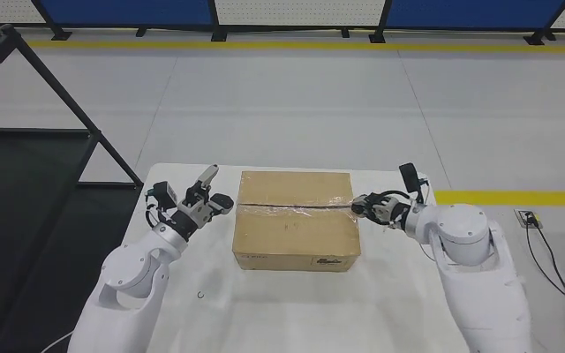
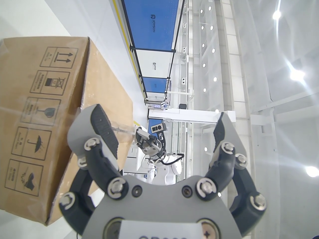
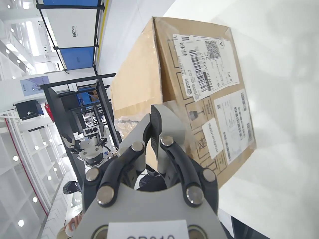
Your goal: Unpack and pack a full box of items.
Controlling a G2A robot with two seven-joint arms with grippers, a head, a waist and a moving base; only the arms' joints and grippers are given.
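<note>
A brown cardboard box [image 1: 296,231] stands closed in the middle of the white table [image 1: 291,309], with clear tape [image 1: 291,206] along its top seam. My left gripper [image 1: 216,187] hovers open just off the box's left end, near the top edge; its fingers [image 2: 103,125] are spread with nothing between them beside the box [image 2: 37,115]. My right gripper [image 1: 357,208] sits at the right end of the seam. In the right wrist view it [image 3: 153,123] is shut, pinching wrinkled clear tape [image 3: 124,120] at the top edge of the labelled box [image 3: 199,88].
A small dark ring [image 1: 201,295] lies on the table in front of the left arm. A black metal frame [image 1: 53,97] stands on the floor to the left. Bare tabletop runs in front of the box and along both sides.
</note>
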